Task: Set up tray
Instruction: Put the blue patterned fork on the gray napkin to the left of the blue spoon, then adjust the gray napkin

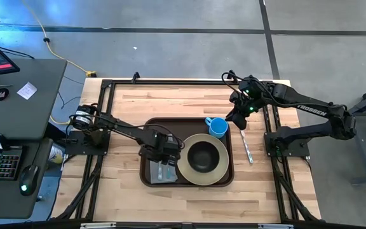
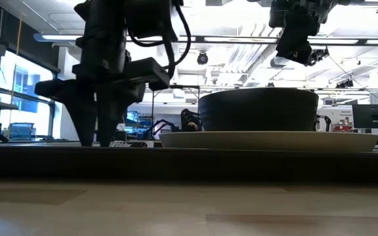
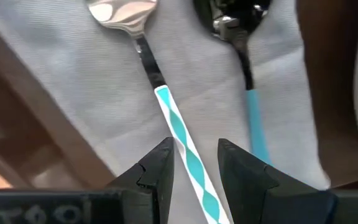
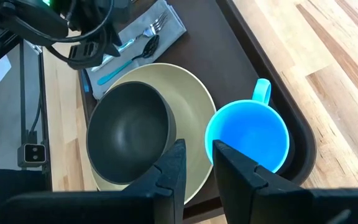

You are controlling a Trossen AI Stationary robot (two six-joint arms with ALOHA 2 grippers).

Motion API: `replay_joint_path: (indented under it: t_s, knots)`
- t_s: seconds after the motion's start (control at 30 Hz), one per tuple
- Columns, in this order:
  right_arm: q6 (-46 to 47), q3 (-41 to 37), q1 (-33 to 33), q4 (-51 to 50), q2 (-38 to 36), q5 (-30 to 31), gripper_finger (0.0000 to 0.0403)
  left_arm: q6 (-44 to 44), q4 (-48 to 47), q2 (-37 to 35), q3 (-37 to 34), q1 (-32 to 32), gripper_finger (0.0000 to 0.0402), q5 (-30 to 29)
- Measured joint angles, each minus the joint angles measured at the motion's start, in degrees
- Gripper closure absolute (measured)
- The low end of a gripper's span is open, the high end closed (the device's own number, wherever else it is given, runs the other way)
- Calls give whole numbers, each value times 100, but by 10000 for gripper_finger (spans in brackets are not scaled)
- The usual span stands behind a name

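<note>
My wooden desk (image 1: 132, 108) carries the tray (image 1: 150, 124) at its centre. On the tray's near-left part, my left gripper (image 3: 194, 171) stands low over a grey napkin (image 3: 73, 74), its fingers slightly parted astride a teal-striped fork handle (image 3: 188, 155) without pinching it. Beside sits a dark bowl (image 4: 129, 134) on a beige plate (image 4: 191, 93). Farther back, my right gripper (image 4: 196, 163) hovers above a blue mug (image 4: 247, 140), fingers narrowly apart, holding nothing.
</note>
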Motion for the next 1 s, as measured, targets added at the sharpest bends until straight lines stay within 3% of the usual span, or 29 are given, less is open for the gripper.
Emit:
replay_joint_path:
  t_s: [0.67,1.0]
  knots:
    - [-39,0,-1,2,0,39,332,1,255,-2,2,0,245,1]
    - [-44,0,0,2,0,39,332,354,-688,-2,2,0,245,164]
